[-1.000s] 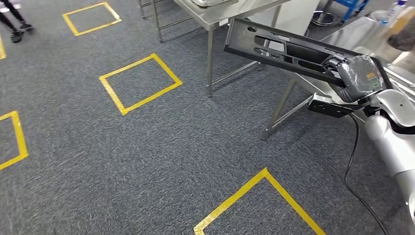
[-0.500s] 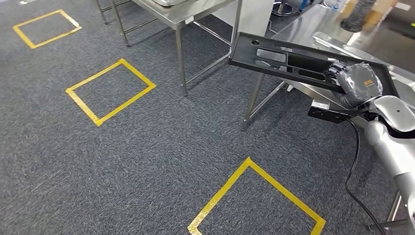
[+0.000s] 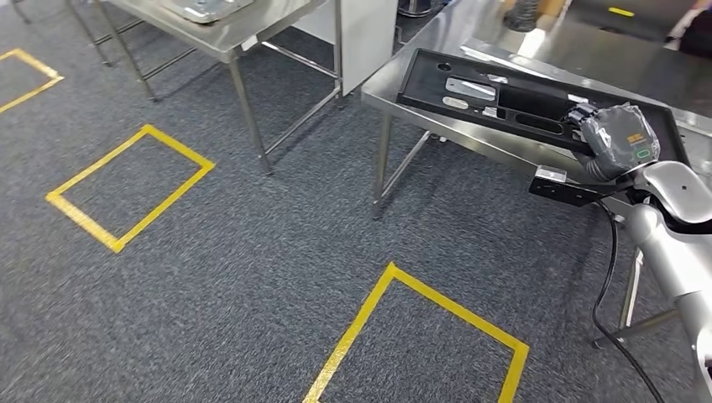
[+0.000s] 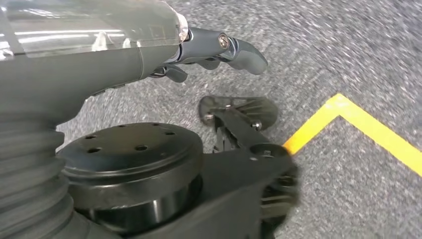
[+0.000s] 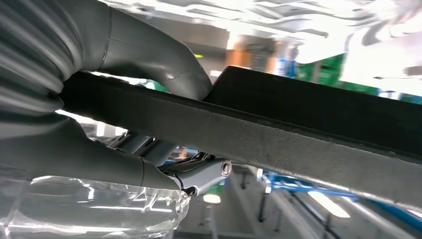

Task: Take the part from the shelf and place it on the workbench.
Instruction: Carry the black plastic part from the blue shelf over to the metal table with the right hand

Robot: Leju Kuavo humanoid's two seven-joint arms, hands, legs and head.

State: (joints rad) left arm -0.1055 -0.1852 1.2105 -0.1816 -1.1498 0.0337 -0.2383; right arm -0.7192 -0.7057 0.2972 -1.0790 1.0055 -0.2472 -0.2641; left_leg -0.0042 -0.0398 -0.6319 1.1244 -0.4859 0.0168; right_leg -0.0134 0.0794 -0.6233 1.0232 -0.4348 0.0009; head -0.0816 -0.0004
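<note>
Over the steel table (image 3: 437,113), the black part (image 3: 504,96) is being gripped by the right hand (image 3: 617,138), fingers clamped; lowering flat is judged next.

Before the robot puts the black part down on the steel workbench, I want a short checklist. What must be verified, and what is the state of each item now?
1. Right hand grips the black part: ok; thumb and fingers clamp its edge in the right wrist view.
2. Part above the workbench: ok, in the head view.
3. Part resting on the surface: cannot tell.
4. Landing area free: cannot tell; the part hides it.
5. Left hand holds nothing: ok; it hangs over the carpet.
</note>
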